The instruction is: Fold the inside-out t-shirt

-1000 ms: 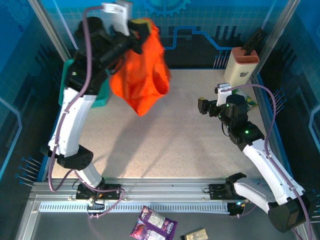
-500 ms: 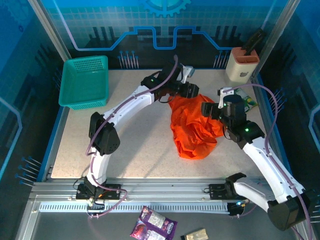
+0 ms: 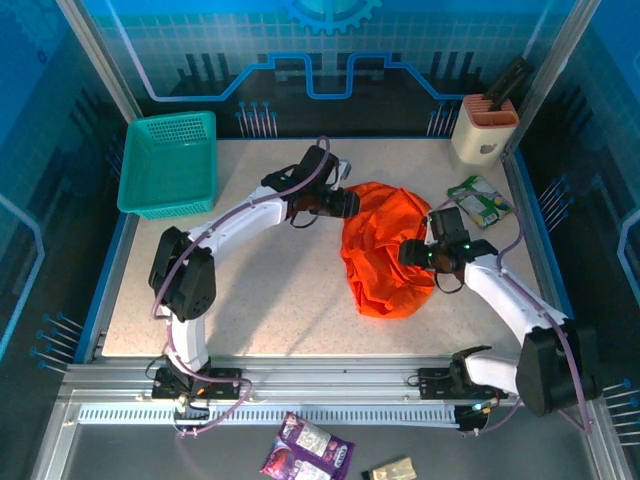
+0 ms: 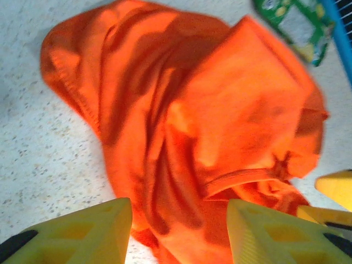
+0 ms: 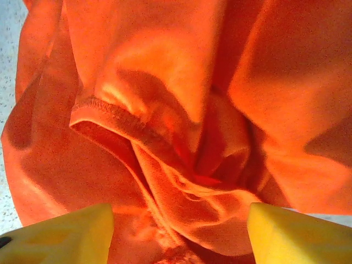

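The left gripper (image 3: 348,203) has its yellow fingers (image 4: 82,228) apart, with nothing pinched. Bare table and the edge of the cloth show in the gap between them. It sits just at the far-left end of the t-shirt (image 3: 385,245), which spreads away from it toward the right edge of the table (image 3: 290,300).

The right gripper (image 3: 407,252) is also spread, its fingers (image 5: 60,234) wide apart. Folds and a stitched hem lie between them, and I see no clamp on the cloth. It hovers above the right side of the heap, about halfway along it, and the shirt lies to its left.

The shirt is a crumpled orange mound on the right half of the table, midway between the far and near edges. Its long axis runs roughly from far to near. Both grippers are at the cloth. The right one is lower over the folds and looks the nearer for a grab, while the left could take the far end.

A green packet (image 3: 478,198) lies near the right edge, apart from the shirt, and its print is too small to read. A teal basket (image 3: 168,165) stands at the far-left corner and a pale holder (image 3: 487,125) at the far-right corner. The mark on the holder cannot be made out. The shirt shows no print or label.
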